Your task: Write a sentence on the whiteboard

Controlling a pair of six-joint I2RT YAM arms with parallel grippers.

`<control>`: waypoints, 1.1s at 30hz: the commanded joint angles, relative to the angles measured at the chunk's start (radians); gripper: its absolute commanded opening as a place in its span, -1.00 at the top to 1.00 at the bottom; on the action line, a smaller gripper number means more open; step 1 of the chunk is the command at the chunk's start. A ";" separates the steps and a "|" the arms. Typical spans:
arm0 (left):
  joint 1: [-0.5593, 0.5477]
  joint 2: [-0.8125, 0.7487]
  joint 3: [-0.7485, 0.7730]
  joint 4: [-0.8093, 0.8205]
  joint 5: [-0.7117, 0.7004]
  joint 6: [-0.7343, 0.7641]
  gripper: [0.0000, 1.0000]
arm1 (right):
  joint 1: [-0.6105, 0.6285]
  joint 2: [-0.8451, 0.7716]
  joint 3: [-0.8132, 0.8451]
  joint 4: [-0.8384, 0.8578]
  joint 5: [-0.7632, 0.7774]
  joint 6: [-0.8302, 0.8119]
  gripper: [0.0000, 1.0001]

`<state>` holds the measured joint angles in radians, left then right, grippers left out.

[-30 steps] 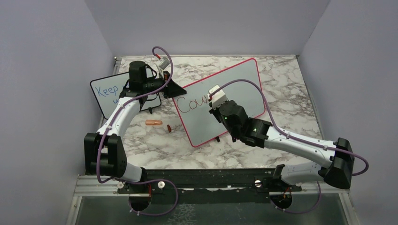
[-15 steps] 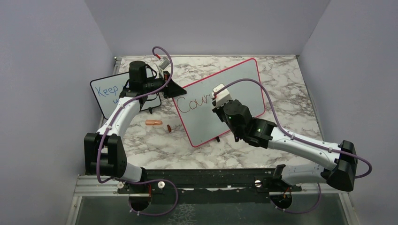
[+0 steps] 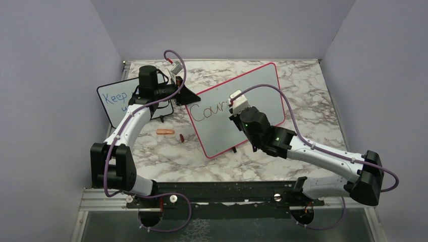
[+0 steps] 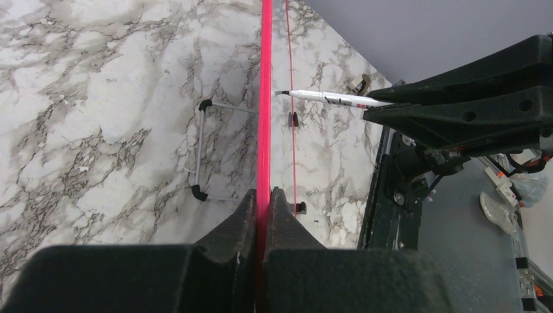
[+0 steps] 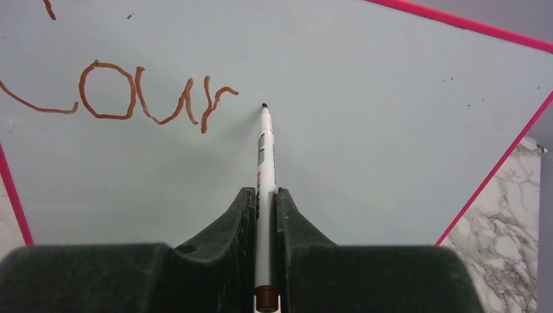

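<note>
Two pincers are engaged at once, and each view tells its own part. From the top external camera, the whiteboard (image 3: 257, 85) is seen propped at a slant in the middle of the marbled bench (image 3: 313, 101), its red-pink frame running corner to corner. The left pincer (image 3: 185, 95) is set at the board's upper left edge. The sentence (image 3: 207, 112) is read there as only four letters, "Cour", in dark red-brown.

Beside the left arm a smaller board (image 3: 113, 101) with blue writing is made out. An orange piece (image 3: 165, 132) and a dark cap (image 3: 181, 137) are seen lying on the bench just to the left of the whiteboard. None of that is given by the wrist cameras.

From the left wrist, the frame is shown edge-on as a red line, clamped tight between the closed fingers. A wire stand (image 4: 207, 149) with black feet is revealed behind the board.

From the right wrist, the right pincer (image 5: 264, 195) is seen closed firmly on a white marker (image 5: 263, 156). Its tip is brought to the board face just right of the "r". Whether it actually touches cannot be told.
</note>
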<state>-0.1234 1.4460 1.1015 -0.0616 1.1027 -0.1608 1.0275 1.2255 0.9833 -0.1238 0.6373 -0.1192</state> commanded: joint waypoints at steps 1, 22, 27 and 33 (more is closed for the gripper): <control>-0.018 0.043 -0.022 -0.086 -0.032 0.088 1.00 | -0.010 0.013 -0.010 0.016 -0.002 0.013 0.97; -0.018 0.045 -0.019 -0.088 -0.033 0.089 1.00 | -0.012 0.043 0.014 0.067 -0.078 -0.016 0.98; -0.018 0.046 -0.019 -0.089 -0.034 0.090 1.00 | -0.012 0.035 0.014 0.041 -0.101 -0.013 0.97; -0.019 0.047 -0.019 -0.092 -0.034 0.090 1.00 | -0.012 0.019 0.004 0.003 -0.124 -0.003 0.97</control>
<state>-0.1207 1.4563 1.1049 -0.0616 1.1023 -0.1604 1.0206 1.2453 0.9825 -0.0772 0.5831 -0.1318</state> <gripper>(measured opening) 0.028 0.157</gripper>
